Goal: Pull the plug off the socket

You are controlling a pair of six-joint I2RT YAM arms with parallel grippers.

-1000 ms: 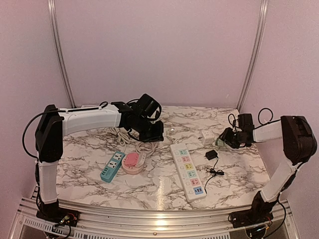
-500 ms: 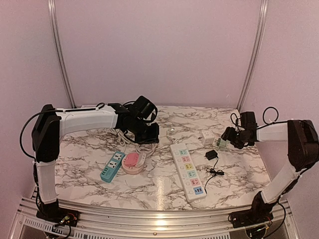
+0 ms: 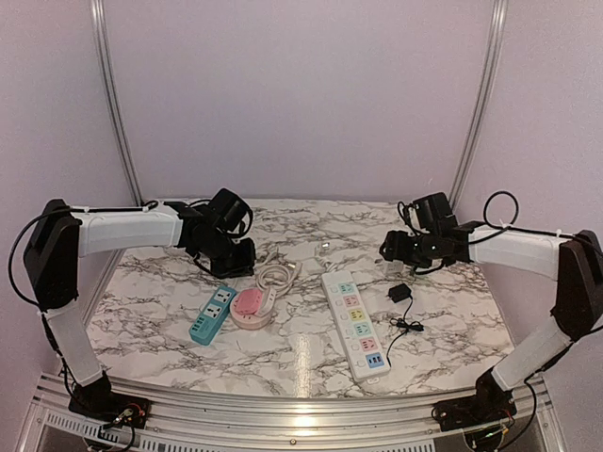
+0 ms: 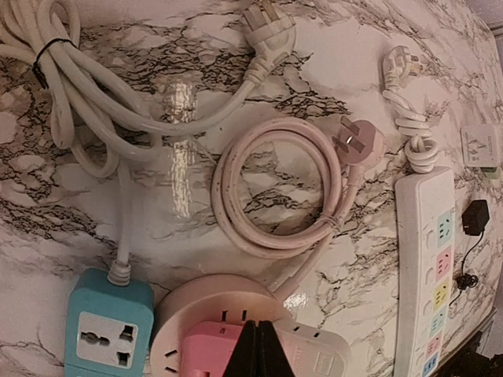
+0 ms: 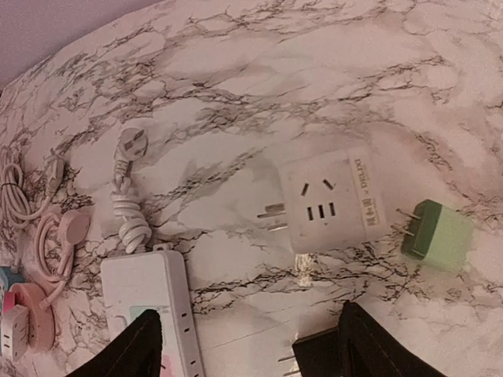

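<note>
Small green plastic plug (image 5: 437,233) lying loose just beside white cube socket adapter (image 5: 330,206), prongs toward it, not inserted. Right gripper (image 5: 244,345) spread and empty near adapter; left gripper (image 4: 258,351) pressed together, well apart from adapter. Plug probably light, rigid, slick: pinch flat sides.

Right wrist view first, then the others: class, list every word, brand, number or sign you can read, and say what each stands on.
White cube adapter: one line of grey print along its right edge, too blurred to read.
Long white power strip: coloured sockets only, no lettering legible.
Green plug: no marking visible.
No text in any view can be read.
</note>
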